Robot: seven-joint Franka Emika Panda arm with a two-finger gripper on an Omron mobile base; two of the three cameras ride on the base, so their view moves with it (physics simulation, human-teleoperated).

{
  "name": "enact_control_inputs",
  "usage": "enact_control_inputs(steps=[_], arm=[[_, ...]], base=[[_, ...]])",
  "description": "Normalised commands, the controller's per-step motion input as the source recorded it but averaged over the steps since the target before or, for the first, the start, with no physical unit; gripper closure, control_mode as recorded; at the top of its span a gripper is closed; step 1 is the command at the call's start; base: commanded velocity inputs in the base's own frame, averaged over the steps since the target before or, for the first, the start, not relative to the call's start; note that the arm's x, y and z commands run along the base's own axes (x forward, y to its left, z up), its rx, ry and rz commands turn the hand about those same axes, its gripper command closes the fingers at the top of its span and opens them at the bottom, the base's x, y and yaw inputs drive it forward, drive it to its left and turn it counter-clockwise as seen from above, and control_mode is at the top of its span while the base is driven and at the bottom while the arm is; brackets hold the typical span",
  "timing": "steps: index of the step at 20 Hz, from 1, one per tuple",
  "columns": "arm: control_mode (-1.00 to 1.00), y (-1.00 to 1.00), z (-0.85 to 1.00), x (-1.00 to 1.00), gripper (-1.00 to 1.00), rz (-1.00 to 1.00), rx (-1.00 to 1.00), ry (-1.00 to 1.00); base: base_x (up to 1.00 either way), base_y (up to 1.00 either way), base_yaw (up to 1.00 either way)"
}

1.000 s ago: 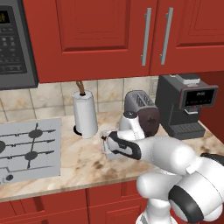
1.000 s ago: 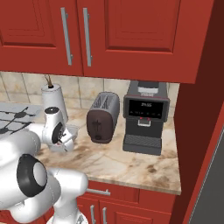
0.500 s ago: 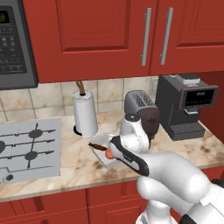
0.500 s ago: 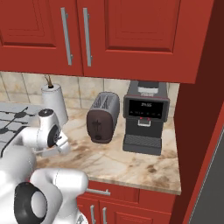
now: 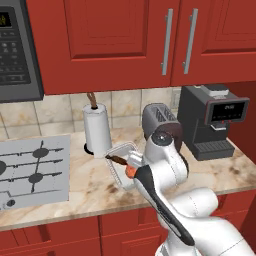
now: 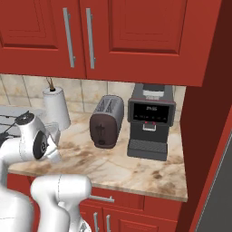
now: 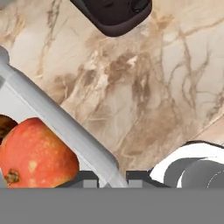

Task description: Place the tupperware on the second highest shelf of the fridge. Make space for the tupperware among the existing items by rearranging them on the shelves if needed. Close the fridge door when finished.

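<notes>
The step in hand is judged to be the pick-up of the tupperware (image 5: 121, 158) — the first part of the task, with the fridge work yet to come. The clear container is seen on the marble counter (image 5: 75, 185) in the left base view, just in front of the paper-towel roll (image 5: 96, 130) and beside the dark toaster (image 6: 106, 121), with the arm's wrist bent down over its near edge. In the hand view the grey rim of the tupperware (image 7: 65, 127) runs diagonally to the bottom of the picture, between the two dark finger tips, and a reddish-orange fruit (image 7: 37, 153) lies inside it. The hand (image 7: 111, 178) is closed as far as the rim lets it, and the rim is judged to be pinched between the tips; whether the container is lifted off the counter cannot be told.

Next, a straight lift is called for — kept level so the fruit is not tipped out — and then a turn of the base toward the fridge, whose shelves have to be checked for room before the container is set down. The coffee machine (image 6: 151, 121) stands well apart at the counter's right end and is not in the way.
</notes>
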Motion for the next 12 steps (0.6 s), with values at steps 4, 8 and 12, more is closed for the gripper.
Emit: enact_control_inputs(steps=[4, 8, 12], arm=[[-1.00, -0.44, 0.96, -0.95, 1.00, -0.34, 0.25, 0.04], [-1.00, -0.74, 0.98, -1.00, 1.00, -0.30, 0.29, 0.12], [-1.00, -0.79, 0.28, -1.00, 1.00, -0.23, 0.13, -0.09]], base=[[0.00, 0.00, 0.00], [0.00, 0.00, 0.00], [0.00, 0.00, 0.00]])
